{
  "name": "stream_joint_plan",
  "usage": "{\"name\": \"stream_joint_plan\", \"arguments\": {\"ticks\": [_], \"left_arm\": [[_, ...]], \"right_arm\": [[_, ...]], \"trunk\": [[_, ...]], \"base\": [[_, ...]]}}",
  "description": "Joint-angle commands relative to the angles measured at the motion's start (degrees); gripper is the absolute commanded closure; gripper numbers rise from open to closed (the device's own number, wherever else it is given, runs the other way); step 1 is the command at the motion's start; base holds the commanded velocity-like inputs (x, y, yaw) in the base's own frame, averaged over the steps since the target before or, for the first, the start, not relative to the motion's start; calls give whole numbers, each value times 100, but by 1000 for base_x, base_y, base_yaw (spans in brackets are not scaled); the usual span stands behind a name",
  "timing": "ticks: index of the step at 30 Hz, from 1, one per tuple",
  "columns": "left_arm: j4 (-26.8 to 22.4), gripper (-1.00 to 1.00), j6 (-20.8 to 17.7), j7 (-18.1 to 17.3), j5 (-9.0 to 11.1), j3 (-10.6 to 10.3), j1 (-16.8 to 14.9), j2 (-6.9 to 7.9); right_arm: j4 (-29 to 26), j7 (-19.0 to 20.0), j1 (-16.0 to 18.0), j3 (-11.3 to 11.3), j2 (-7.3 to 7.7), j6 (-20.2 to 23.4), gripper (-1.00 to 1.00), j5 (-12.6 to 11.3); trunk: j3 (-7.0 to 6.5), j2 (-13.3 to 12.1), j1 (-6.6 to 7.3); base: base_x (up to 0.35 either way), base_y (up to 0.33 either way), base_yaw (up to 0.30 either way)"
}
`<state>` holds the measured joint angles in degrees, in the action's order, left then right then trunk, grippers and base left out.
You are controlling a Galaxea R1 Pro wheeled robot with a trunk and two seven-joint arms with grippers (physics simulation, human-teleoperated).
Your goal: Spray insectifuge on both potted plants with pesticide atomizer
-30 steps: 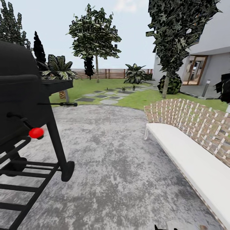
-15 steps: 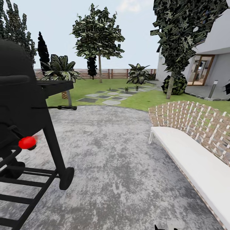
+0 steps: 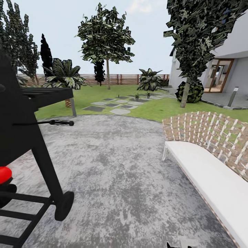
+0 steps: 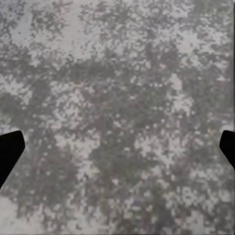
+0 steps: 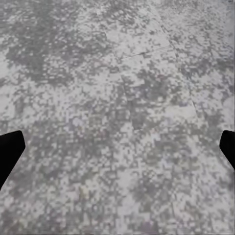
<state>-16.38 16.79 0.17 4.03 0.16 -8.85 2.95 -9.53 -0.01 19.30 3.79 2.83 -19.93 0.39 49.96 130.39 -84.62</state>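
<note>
The garden lawn (image 3: 103, 94) lies far ahead beyond the grey paved patio (image 3: 120, 165), with grey stepping stones (image 3: 120, 111) and a brown slatted fence (image 3: 120, 79) behind. Two tiny potted plants (image 3: 136, 96) (image 3: 148, 94) stand by the far stones, too small to make out well. The pesticide atomizer is out of view. My left gripper (image 4: 117, 152) hangs open over speckled paving, dark fingertips (image 4: 9, 152) at the picture's edges. My right gripper (image 5: 117, 152) is open too, over the same paving, nothing between its fingers (image 5: 9, 152).
A black wheeled grill (image 3: 24, 137) with a red knob (image 3: 4, 174) stands close on the left. A white-cushioned wicker bench (image 3: 206, 165) runs along the right. Between them the paving leads toward the lawn. A striped-leaf bush (image 3: 148, 80), trees, a grey bollard (image 3: 233, 95) and a house stand beyond.
The whole head view has shifted: the grill has slid left and lower in the picture and the bench sits slightly lower, so the camera has moved forward. Both grippers remain open.
</note>
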Motion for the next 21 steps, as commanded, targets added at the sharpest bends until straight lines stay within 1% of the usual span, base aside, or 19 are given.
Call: {"name": "stream_joint_plan", "arguments": {"ticks": [1,21], "left_arm": [[4,-100,17,0,43,-7,-3,2],[4,-100,17,1,45,-7,-3,21]], "right_arm": [[7,10,3,34,-2,-20,-100,5],[12,10,3,34,-11,-20,-100,5]], "trunk": [[6,2,-2],[6,2,-2]], "base": [[333,-124,0],[331,-134,0]]}}
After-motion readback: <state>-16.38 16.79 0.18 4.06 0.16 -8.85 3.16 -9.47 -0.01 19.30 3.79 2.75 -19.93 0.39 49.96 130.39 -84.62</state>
